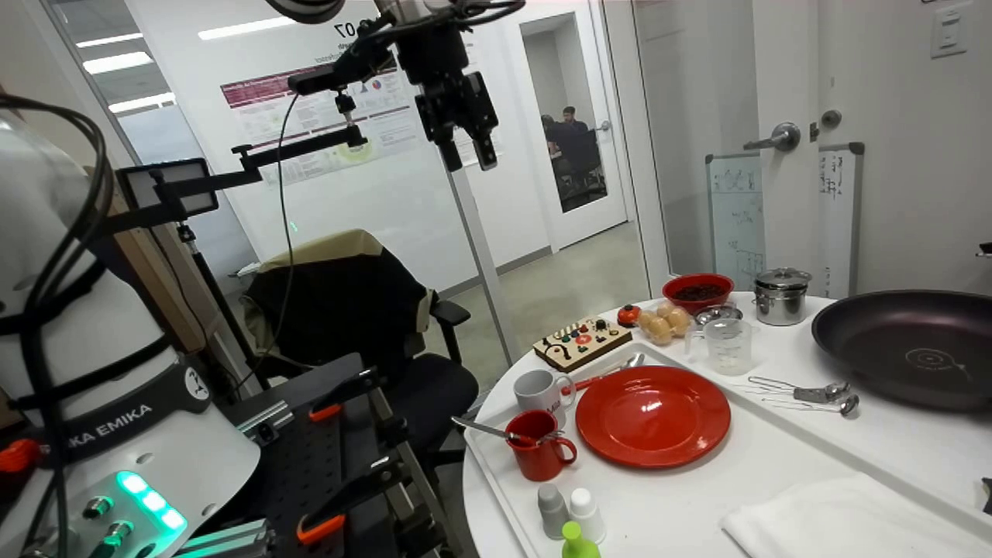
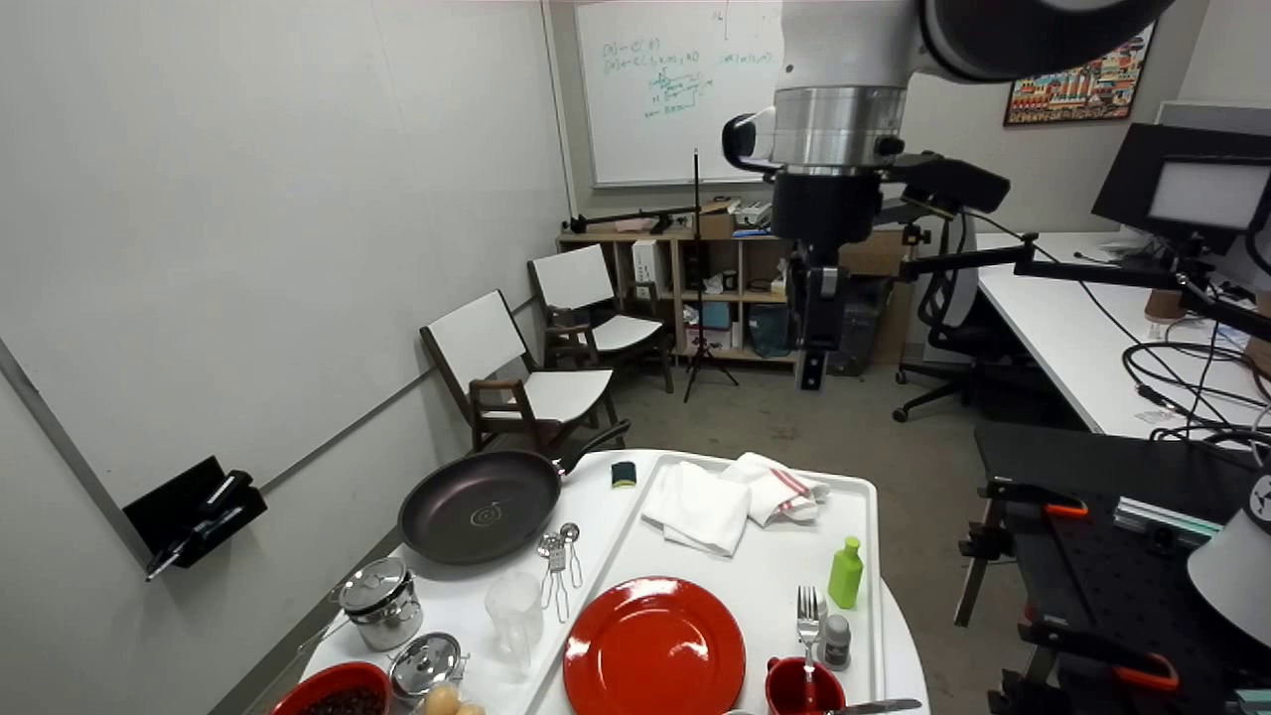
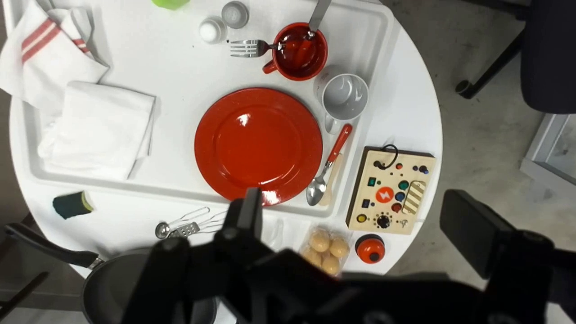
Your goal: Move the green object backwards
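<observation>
Green bottle (image 2: 845,573): standing upright on the tray (image 2: 775,571), near the grey shaker (image 2: 835,643).
Gripper (image 1: 469,160): hanging high above it, jaws gaping, holding nothing.
Tipping risk: an off-centre descent would likely be knocking the slim bottle over, perhaps into the shaker.

"KA EMIKA": robot base band (image 1: 116,422) | lightning-bolt sign (image 3: 384,195): wooden button board (image 3: 390,180) | "07"-like digits (image 1: 346,30): wall (image 1: 372,203) | whiteboard handwriting (image 2: 678,91): illegible
</observation>
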Motion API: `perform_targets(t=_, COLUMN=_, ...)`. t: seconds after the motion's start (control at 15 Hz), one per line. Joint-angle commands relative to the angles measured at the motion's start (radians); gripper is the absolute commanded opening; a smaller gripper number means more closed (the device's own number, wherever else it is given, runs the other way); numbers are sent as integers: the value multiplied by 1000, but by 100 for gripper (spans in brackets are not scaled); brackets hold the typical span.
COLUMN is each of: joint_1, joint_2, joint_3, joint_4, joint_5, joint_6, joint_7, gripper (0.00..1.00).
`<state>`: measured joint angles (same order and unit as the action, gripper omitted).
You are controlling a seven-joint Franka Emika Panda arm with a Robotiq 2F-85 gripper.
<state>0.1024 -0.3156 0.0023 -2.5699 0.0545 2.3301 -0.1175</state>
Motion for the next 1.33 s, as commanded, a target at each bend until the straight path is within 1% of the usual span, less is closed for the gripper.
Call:
perform_targets(t=0.0, joint_1=-15, joint_2=146, joint_3=32, joint_4=90, joint_5=-73, joint_6=14, joint_7=-3, gripper=100)
perform_targets(t=0.33, joint_1=-15, joint_2=271, joint_3=63, joint_4=141, joint_5=-151, joint_6=77, joint_7=77, gripper=100)
perform_targets(t=0.6, joint_1=-8, joint_2=360, joint_3=72, joint_4=167, joint_5=-148, joint_6=122, joint_7=115, gripper=100)
perform_targets(t=0.93, joint_1=-12, joint_2=430, joint_3=59, joint_4=177, joint_5=-168, joint_6=148, joint_7=163, gripper=100)
perform_targets(t=1.27, joint_1=-23, joint_2=477, joint_3=32, joint_4=171, joint_5=-230, joint_6=163, joint_7=194, gripper=100)
